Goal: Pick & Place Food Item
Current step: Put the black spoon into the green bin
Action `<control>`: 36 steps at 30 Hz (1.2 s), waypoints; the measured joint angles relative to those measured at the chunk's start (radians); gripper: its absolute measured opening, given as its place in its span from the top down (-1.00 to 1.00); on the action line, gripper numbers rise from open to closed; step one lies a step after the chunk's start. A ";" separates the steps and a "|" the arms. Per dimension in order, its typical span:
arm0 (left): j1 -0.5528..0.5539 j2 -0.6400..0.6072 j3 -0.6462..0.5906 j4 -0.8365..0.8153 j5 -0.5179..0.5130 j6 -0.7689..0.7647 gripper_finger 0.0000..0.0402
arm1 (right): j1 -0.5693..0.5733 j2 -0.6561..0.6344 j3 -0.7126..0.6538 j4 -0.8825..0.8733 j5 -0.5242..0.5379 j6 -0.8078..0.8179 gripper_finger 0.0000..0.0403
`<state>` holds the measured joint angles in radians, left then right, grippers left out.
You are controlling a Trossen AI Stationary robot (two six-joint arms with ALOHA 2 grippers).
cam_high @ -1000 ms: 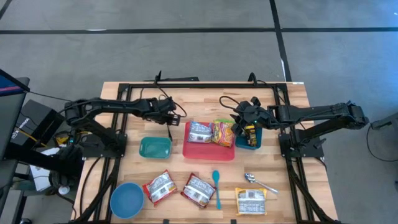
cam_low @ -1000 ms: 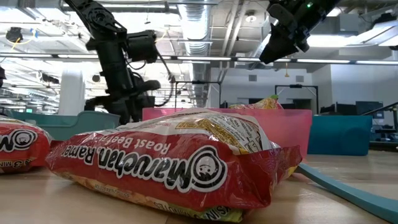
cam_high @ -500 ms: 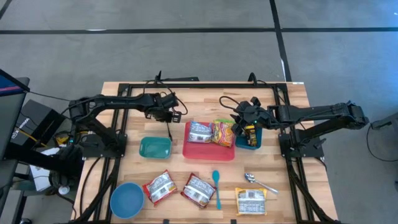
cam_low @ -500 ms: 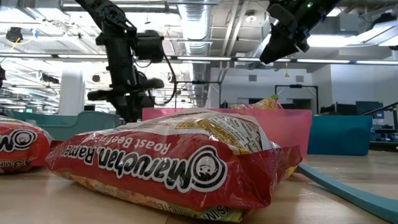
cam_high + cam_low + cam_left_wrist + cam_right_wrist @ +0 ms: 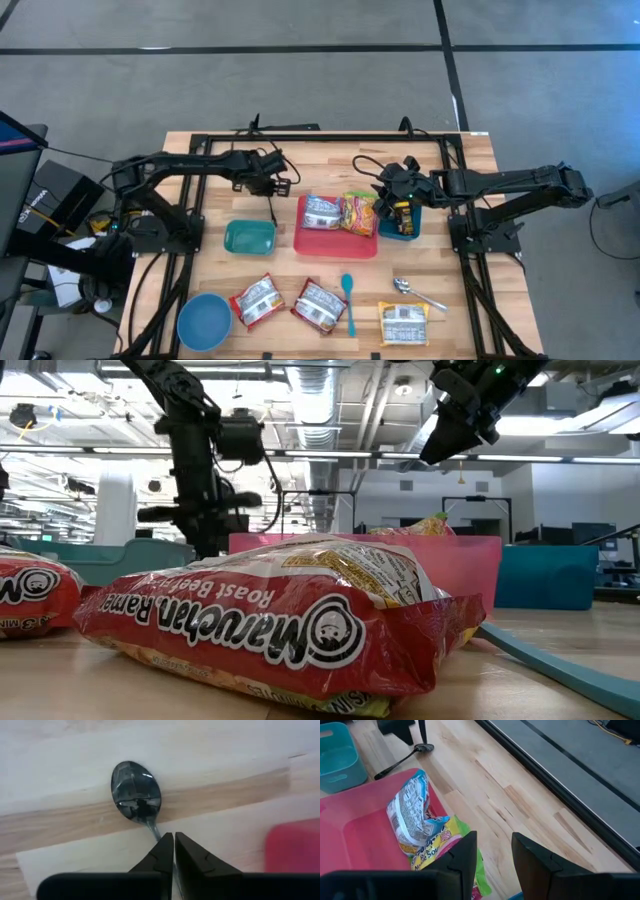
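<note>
Nearest the front edge of the bench (image 5: 330, 170), three ramen packets lie loose: two red ones (image 5: 256, 300) (image 5: 320, 305) beside a blue bowl (image 5: 204, 322), and a yellowish packet (image 5: 403, 323) next to a metal spoon (image 5: 417, 292) and a teal spoon (image 5: 348, 303). By my reading these are yet to be placed.

Farther in, the pink tray (image 5: 336, 242) already holds a silver-and-blue packet (image 5: 322, 211) and a yellow snack bag (image 5: 358, 213), so part of the job looks done. A green container (image 5: 249, 237) sits to one side of it, a blue bin (image 5: 402, 226) to the other.

The right gripper (image 5: 492, 852) hovers above the tray's far edge, jaws spread and empty. Farthest back, the left gripper (image 5: 174, 851) has its fingers pressed together on the handle of a second spoon (image 5: 136, 792), not on food.

Only the left wrist view shows that pinch clearly; from overhead the spoon is a thin dark line. The low view, filled by a red packet (image 5: 270, 620), hides the bench behind it.
</note>
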<state>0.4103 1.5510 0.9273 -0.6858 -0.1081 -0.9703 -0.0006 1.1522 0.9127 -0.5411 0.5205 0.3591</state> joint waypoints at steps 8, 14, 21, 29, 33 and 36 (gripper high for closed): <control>0.000 -0.023 -0.009 0.001 -0.003 0.020 0.79 | 0.000 0.000 0.000 0.000 0.000 0.000 0.42; 0.000 0.024 -0.009 -0.002 -0.026 0.018 0.57 | 0.000 0.000 0.000 -0.001 0.000 0.000 0.42; 0.012 0.037 -0.009 0.014 -0.032 0.011 0.37 | 0.000 0.000 0.000 -0.005 0.000 0.000 0.42; 0.001 0.072 -0.010 0.029 -0.034 -0.070 0.33 | 0.000 0.000 0.000 -0.006 0.000 0.006 0.42; 0.001 0.086 -0.014 0.030 -0.032 -0.086 0.38 | 0.001 0.000 0.000 -0.010 -0.001 0.008 0.42; 0.001 0.094 -0.021 0.028 -0.041 -0.094 0.41 | 0.007 0.000 0.000 -0.011 -0.001 0.008 0.42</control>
<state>0.4110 1.6446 0.9067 -0.6576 -0.1490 -1.0647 0.0060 1.1522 0.9127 -0.5523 0.5194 0.3672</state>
